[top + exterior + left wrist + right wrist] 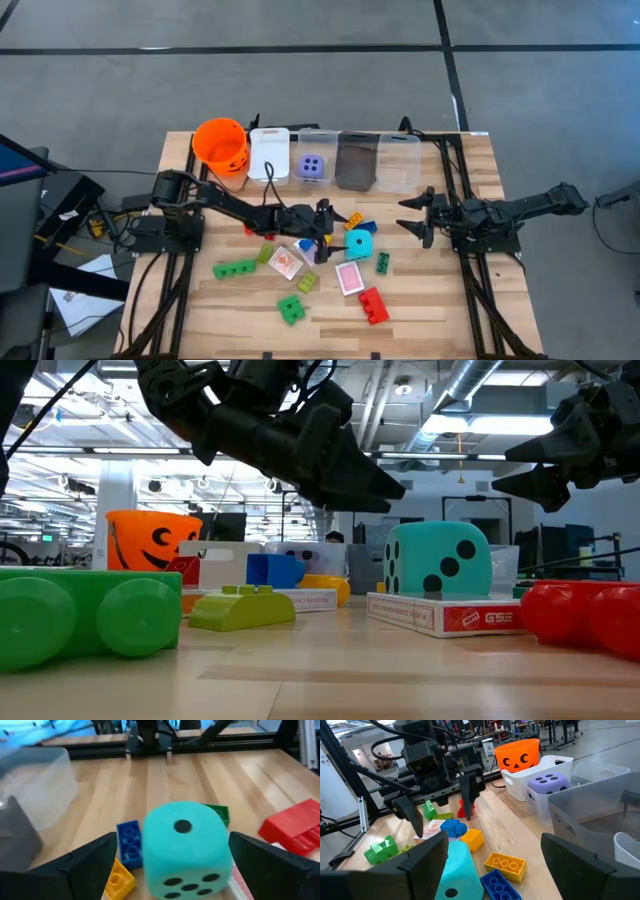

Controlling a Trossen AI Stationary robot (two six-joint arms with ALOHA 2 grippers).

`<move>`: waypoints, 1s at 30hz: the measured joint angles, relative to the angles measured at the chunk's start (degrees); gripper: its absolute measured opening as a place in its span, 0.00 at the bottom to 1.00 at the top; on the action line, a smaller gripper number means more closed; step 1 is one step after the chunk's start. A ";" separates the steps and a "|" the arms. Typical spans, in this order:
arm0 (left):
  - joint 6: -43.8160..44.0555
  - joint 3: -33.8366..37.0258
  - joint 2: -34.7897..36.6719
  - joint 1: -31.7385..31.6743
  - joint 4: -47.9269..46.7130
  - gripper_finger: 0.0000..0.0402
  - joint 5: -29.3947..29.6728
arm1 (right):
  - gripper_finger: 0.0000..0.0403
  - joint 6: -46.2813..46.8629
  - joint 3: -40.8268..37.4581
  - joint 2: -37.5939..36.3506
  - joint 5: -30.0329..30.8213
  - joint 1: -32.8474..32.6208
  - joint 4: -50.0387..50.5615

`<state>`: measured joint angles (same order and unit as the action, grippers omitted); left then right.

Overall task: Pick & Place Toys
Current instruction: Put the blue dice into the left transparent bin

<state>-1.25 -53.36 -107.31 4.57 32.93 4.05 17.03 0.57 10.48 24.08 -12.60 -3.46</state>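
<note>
Blue brick (pixel 129 843) beside cyan die (pixel 187 850)

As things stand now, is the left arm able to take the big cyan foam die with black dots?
Probably yes. The left pincer stands open just beside the cyan foam die with black dots, and in the left wrist view the die sits between its two dark fingers. Small bricks lie close by.

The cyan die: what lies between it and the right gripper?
In the high view, only bare wood lies between the cyan die and the open right gripper; a small green brick sits just below that stretch.
</note>
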 joint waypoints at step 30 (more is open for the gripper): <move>0.26 0.02 -0.52 2.71 -1.10 0.93 -0.09 | 0.77 0.00 0.01 0.00 0.00 0.00 0.00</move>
<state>-0.99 -53.34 -107.83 7.28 31.83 3.96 17.03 0.58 10.48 24.08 -12.60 -3.46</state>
